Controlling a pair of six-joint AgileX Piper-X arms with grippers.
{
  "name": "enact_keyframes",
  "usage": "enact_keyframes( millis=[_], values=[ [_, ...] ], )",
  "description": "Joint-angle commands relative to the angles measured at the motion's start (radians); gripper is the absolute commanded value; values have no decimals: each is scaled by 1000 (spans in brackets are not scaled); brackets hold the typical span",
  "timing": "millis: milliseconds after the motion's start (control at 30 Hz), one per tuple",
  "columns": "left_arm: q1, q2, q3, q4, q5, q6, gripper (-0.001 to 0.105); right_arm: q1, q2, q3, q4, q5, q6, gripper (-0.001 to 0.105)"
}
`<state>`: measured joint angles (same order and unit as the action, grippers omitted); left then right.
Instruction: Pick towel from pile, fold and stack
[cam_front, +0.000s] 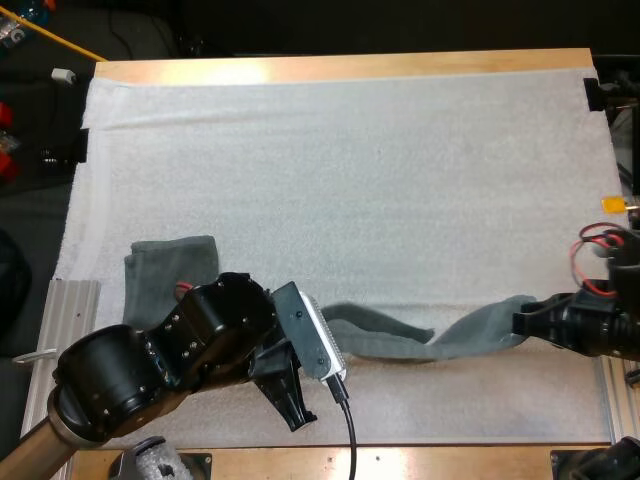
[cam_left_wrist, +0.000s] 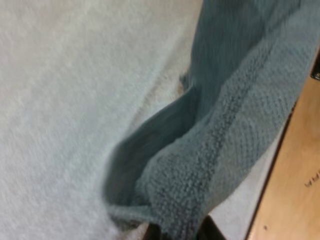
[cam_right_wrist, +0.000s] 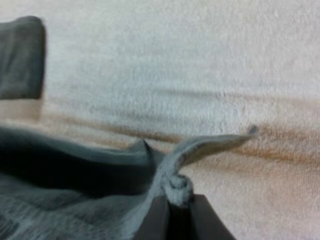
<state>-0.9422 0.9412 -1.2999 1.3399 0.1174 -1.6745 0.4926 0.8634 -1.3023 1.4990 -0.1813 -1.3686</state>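
My left arm covers the left end of the stretched towel and the near right corner of the folded towel. In the left wrist view the left tool is mostly cut off by the edge.

Glossy black, bulbous-jointed left arm; black, two-fingered right gripper.

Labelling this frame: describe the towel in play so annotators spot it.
On the white mat, look along the near edge. The towel stretches as a twisted band between left gripper and right gripper, both clamped on it. The folded towel lies flat at left.
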Motion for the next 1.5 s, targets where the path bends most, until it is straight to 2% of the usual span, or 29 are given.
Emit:
enact_keyframes(
  millis=[0, 100, 233, 367, 533, 600, 667, 700, 900, 967, 1067, 1167, 1300, 1467],
  values=[
    [-6, -3, -14, 13, 14, -27, 7, 0, -5, -21, 29, -11, 5, 0],
    [-6, -3, -44, 46, 40, -84, 7, 0, -5, -61, 63, -50, 14, 0],
    [-6, -3, -76, 88, 69, -161, 7, 0, -5, -75, 69, -158, 37, 0],
    [-6, -3, -82, 116, 111, -212, 7, 0, -5, -75, 71, -174, 42, 0],
    [-6, 0, -82, 122, 92, -208, 7, 0, 0, -54, 77, -174, 46, 0],
    [-6, 4, -80, 118, 60, -187, 7, 0, 1, -26, 77, -174, 46, 0],
    [2, 11, -56, 100, -11, -160, 7, 0, 8, 18, 75, -173, 46, 0],
    [6, 11, -44, 90, -17, -156, 7, 0, 9, 32, 72, -168, 46, 0],
    [78, 13, 123, -52, -16, -75, 7, 0, 42, 141, -33, -60, 49, 0],
    [120, 15, 193, -134, -16, -36, 7, 0, 70, 168, -106, -25, 61, 0],
    [191, 15, 269, -240, -16, -21, 7, 0, 130, 186, -219, 42, 86, 0],
    [271, 21, 324, -357, -13, 10, 7, 0, 205, 188, -317, 90, 95, 0],
    [357, 65, 344, -466, 13, 50, 7, 0, 293, 188, -427, 132, 124, 0],
    [444, 178, 344, -583, 129, 58, 7, 0, 398, 188, -514, 230, 197, 0]
  ],
)
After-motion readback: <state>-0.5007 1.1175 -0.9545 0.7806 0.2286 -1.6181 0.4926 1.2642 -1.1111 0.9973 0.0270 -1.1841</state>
